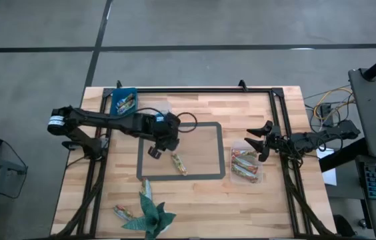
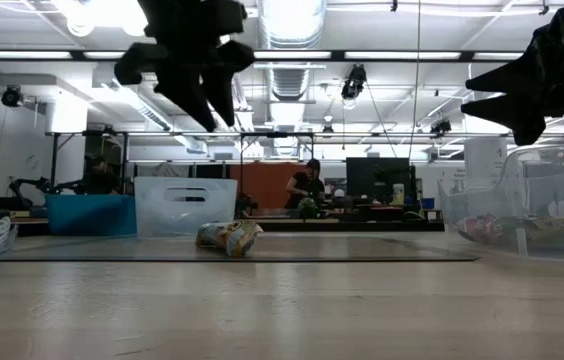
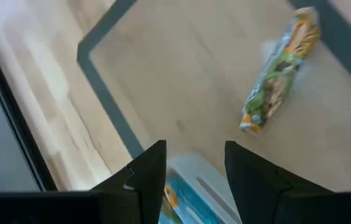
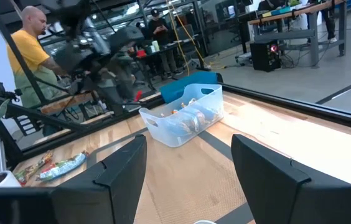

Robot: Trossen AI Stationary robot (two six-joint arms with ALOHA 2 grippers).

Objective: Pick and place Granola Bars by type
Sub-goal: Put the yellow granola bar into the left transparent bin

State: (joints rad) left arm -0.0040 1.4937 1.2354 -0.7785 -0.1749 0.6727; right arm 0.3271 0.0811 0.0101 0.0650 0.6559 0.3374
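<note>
A green-and-gold wrapped granola bar [image 1: 178, 163] is seen lying alone inside the grey taped rectangle [image 1: 213, 177] on the wooden table [image 1: 268, 200]. Above it the left gripper [image 1: 155, 151] is held with jaws apart and empty, as is the right gripper [image 1: 258, 145] near a clear tub [image 1: 245, 167] of bars. A workshop with desks and a person [image 2: 309, 186] is visible beyond.

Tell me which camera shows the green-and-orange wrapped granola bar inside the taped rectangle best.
The left wrist view: the green-and-orange wrapped granola bar lies large and unobstructed beyond the open left gripper. The high view shows it small, at the rectangle's lower edge. The low view sees it end-on. The right wrist view does not show it.
</note>
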